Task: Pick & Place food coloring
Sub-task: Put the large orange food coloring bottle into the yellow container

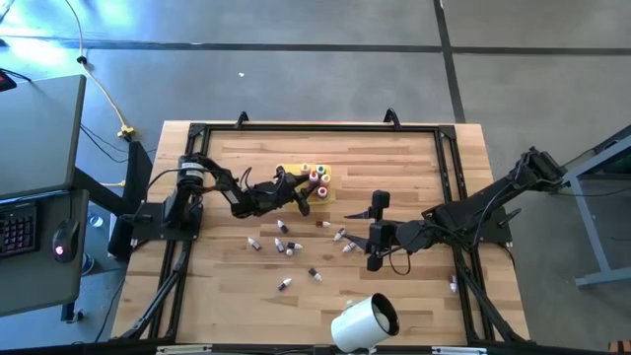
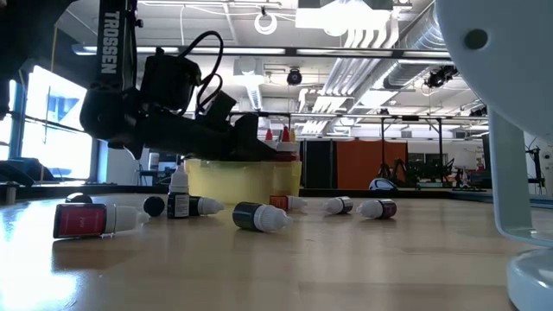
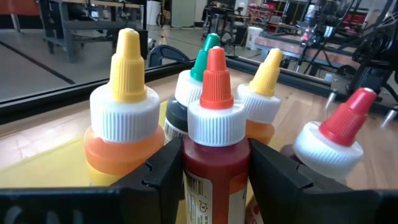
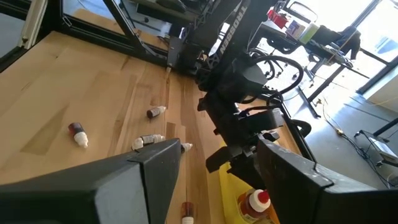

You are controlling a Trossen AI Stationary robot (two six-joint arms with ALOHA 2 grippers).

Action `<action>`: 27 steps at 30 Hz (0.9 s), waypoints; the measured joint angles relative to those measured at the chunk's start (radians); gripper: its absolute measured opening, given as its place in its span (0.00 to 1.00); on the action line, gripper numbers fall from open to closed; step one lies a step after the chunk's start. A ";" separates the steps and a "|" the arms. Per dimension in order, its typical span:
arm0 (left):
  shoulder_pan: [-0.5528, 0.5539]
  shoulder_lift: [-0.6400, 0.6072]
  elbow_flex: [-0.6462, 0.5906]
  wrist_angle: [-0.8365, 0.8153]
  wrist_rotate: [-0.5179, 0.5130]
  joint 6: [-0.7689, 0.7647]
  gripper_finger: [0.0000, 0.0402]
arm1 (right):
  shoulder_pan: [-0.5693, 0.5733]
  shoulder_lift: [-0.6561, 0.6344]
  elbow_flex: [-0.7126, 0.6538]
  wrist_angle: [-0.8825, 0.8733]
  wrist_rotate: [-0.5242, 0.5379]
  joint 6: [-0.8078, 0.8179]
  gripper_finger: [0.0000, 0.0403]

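Note:
My left gripper (image 3: 215, 163) reaches from the table's left over the yellow tray (image 1: 293, 173) and is shut on a red food coloring bottle (image 3: 214, 118) with a red cap. Around it in the tray stand an orange bottle (image 3: 124, 134) with a yellow cap, a green-capped one (image 3: 207, 57), another yellow-capped one (image 3: 266, 81) and a second red-capped one (image 3: 339, 134). Several more small bottles (image 1: 286, 245) lie loose on the table. My right gripper (image 1: 372, 235) is open above the table to the tray's right, touching nothing. My left gripper pinches the red bottle's body (image 3: 214, 177), just under its white ribbed collar, between the two fingers (image 3: 163, 174). The fingers come nearly level from the table's left. The bottle stands upright; whether its base rests in the tray is hidden by the fingers.
A large white cylinder (image 1: 363, 321) with a dark opening lies near the table's near edge. Loose bottles (image 2: 259, 216) lie between the tray and the near edge, one dark bottle (image 2: 179, 200) standing upright. A black frame (image 1: 315, 126) runs around the tabletop.

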 joint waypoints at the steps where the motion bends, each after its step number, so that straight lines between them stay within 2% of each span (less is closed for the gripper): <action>1: 0.000 0.000 0.000 0.000 0.001 -0.001 0.38 | 0.000 0.000 0.000 0.000 0.000 0.000 0.52; 10: 0.000 0.001 0.000 -0.002 -0.024 -0.005 0.39 | 0.000 0.000 0.000 0.000 -0.011 0.000 0.52; 19: 0.000 0.001 0.000 0.000 -0.031 0.002 0.57 | 0.000 0.000 0.000 0.000 -0.039 -0.001 0.52; 27: 0.000 0.005 -0.003 0.060 -0.018 0.030 0.59 | 0.000 0.000 0.000 0.000 -0.038 -0.001 0.52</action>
